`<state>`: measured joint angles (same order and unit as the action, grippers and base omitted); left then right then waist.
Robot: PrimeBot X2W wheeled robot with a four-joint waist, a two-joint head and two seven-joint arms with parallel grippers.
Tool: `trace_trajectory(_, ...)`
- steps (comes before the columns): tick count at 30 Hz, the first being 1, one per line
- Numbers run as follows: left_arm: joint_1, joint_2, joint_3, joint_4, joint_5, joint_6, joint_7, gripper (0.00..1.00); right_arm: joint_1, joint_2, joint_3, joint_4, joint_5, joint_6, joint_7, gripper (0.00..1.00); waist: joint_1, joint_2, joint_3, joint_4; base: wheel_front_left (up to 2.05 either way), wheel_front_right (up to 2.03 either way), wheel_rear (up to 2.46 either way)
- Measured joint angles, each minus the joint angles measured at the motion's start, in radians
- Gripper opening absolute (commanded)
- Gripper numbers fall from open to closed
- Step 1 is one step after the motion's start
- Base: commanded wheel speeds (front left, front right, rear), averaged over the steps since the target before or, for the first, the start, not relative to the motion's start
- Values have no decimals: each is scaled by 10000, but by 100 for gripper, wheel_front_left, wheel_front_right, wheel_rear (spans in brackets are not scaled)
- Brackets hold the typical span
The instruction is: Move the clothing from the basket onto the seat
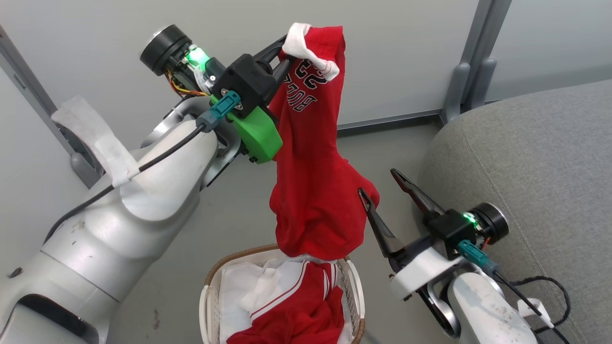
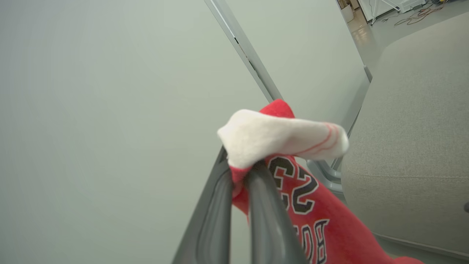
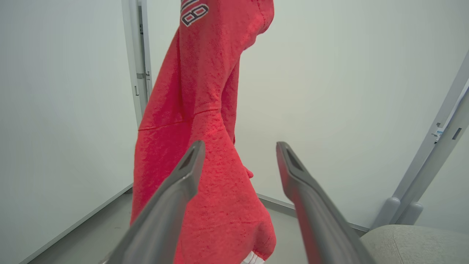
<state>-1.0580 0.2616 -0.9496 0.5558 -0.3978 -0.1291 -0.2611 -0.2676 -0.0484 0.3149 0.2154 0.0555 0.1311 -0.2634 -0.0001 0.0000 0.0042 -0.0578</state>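
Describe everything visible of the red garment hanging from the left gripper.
The soft, bright red, fleece-like garment hangs lengthwise, bunched. At its top is a white cuff with thin red stripes; below it, black white-edged printing, upside down, shows 23 and letters. The left gripper holds it, jaws shut on fabric under the cuff. Its lower end hangs over the small white basket with brown woven rim; contact with the clothing inside is unclear. The open right gripper stands close beside it.

The head camera looks steeply down onto the basket (image 1: 224,264). The left wrist camera sits close behind its fingers (image 2: 267,220), facing the wall (image 2: 91,110) and seat (image 2: 410,146). The right wrist camera looks roughly level at the red garment (image 3: 198,110), shared by all three views.
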Motion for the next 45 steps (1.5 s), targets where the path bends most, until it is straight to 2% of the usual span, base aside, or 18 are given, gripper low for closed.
trace_trajectory(4,-143,-117,-245,-165,-117,0,-12,0,-847,8,543,500,-245,0,-2,100,0,0,-40,165,0,0,0)
trace_trajectory(11,-309,-341,-556,-506,-236,0,-15,0,-2082,4,746,1816,-593,0,-8,100,0,0,-104,471,0,0,0)
trace_trajectory(19,-343,-566,-779,-991,-297,0,-29,0,-2647,0,1626,3779,-163,0,-8,100,0,0,-233,703,0,0,0)
trace_trajectory(20,-338,-575,-792,-1051,-309,0,-29,0,-2650,0,1787,3942,-25,0,-10,82,0,0,-254,724,0,0,0)
trace_trajectory(21,-331,-575,-792,-1097,-330,0,-29,0,-2660,0,1893,4057,94,0,-10,40,0,0,-270,741,0,0,0)
trace_trajectory(22,-314,-571,-784,-1149,-360,0,-29,0,-2683,0,2010,4171,226,0,-10,25,0,0,-288,763,0,0,0)
trace_trajectory(23,-279,-560,-767,-1181,-391,0,-29,0,-2719,-2,2109,4230,326,0,-10,0,0,0,-300,781,0,0,0)
trace_trajectory(29,151,-343,-483,-1018,-523,8,-29,0,-2754,4,2148,4255,499,0,-10,0,0,0,-318,795,0,0,0)
trace_trajectory(36,1102,-318,50,-838,-989,153,-29,0,-2451,2,1592,3824,593,0,-10,0,0,0,-339,719,0,0,0)
trace_trajectory(38,1523,-341,211,-832,-1108,159,-29,20,-2338,2,1411,3662,600,0,-8,0,0,0,-347,700,0,0,0)
trace_trajectory(39,1778,-374,336,-849,-1177,159,-29,66,-2290,2,1313,3590,614,0,-8,0,0,0,-345,691,0,0,0)
trace_trajectory(40,2030,-393,443,-838,-1271,159,-29,91,-2246,2,1223,3530,614,0,-8,0,0,0,-343,683,0,0,0)
trace_trajectory(41,2292,-418,537,-807,-1298,157,-29,100,-2187,2,1122,3471,614,0,-8,0,0,0,-341,673,0,0,0)
trace_trajectory(45,3377,-635,1154,-688,-1645,159,-29,100,-2011,0,742,3308,587,0,-8,0,0,0,-320,646,0,0,0)
